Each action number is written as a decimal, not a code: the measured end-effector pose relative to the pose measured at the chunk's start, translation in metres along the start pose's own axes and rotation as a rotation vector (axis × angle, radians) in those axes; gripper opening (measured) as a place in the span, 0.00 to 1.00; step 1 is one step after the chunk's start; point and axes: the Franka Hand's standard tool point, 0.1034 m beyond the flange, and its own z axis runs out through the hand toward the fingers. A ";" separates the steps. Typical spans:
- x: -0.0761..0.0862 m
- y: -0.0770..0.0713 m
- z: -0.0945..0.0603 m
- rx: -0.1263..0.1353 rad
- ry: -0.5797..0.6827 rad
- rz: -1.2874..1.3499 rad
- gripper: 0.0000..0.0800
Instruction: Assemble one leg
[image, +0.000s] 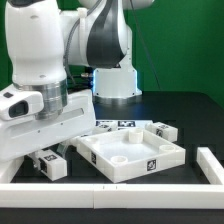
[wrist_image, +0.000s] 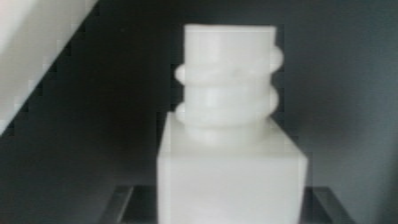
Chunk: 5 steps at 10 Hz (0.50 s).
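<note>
My gripper (image: 46, 156) is shut on the leg (image: 52, 166), a small white block with black-and-white tags, low over the table at the exterior view's left. In the wrist view the leg (wrist_image: 228, 120) fills the middle, its ribbed peg end pointing away from the gripper (wrist_image: 228, 198). The dark fingers (wrist_image: 135, 200) press its square body from both sides. The large white square panel (image: 150, 158) with round corner recesses lies flat just to the exterior view's right of the gripper, apart from the leg.
Further tagged white pieces (image: 112, 126) and another small block (image: 160, 131) lie behind the panel. Long white border bars run along the front (image: 110, 188) and the right (image: 212, 165). The robot's base (image: 115, 80) stands at the back.
</note>
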 end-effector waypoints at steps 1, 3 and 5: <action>0.000 0.000 0.000 0.000 0.000 0.000 0.46; 0.002 -0.001 -0.022 0.012 -0.005 0.014 0.76; 0.019 -0.012 -0.054 0.014 -0.001 0.064 0.80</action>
